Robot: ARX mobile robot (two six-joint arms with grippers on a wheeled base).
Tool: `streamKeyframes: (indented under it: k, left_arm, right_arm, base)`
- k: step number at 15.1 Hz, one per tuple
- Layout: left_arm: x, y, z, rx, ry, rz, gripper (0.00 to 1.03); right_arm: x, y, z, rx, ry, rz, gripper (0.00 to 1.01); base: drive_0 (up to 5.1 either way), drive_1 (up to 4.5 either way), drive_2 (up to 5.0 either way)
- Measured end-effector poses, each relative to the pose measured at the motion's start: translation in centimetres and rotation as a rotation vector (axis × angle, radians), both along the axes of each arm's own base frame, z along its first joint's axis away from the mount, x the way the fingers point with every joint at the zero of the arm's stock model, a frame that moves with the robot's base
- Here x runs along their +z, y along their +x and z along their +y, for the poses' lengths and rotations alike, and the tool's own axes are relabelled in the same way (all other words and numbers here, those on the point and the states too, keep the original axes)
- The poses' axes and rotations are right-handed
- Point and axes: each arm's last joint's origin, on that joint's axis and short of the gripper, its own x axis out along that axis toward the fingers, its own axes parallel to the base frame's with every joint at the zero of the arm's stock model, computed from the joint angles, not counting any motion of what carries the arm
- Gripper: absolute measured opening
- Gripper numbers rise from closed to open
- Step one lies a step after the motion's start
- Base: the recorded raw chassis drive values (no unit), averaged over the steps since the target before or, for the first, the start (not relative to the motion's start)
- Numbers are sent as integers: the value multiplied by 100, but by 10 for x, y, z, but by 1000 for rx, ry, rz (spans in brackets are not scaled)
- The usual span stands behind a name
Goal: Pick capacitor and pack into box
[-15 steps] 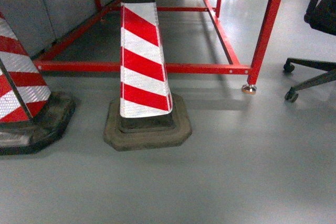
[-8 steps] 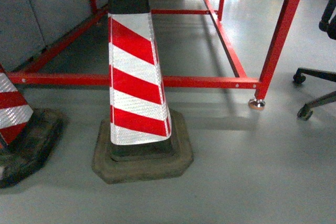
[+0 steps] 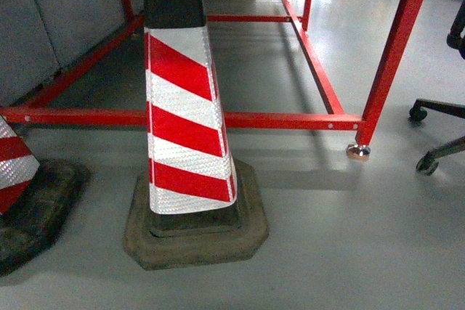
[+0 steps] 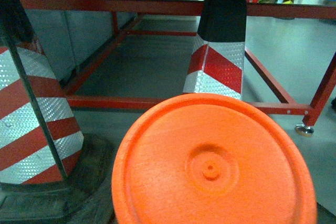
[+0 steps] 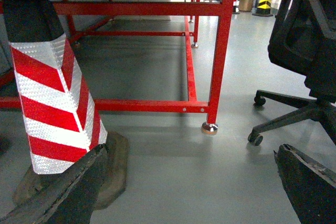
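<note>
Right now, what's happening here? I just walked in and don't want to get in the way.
Nothing is being packed yet. The head camera faces a striped traffic cone before a red steel frame. The orange capacitor fills the left wrist view, close to the lens; that gripper is hidden. The right gripper is open and empty. No box shows.

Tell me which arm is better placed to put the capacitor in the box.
Left, probably: the orange capacitor fills its wrist view. The right gripper is open and empty. No box is in view.
</note>
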Motion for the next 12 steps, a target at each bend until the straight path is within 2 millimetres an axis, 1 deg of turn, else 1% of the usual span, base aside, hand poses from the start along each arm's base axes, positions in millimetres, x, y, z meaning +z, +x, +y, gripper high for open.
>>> streamKeyframes:
  k: [12]
  left_arm:
    - [0, 0, 0, 0, 10, -1, 44]
  right_arm:
    - [0, 0, 0, 0, -1, 0, 98]
  base:
    - [0, 0, 0]
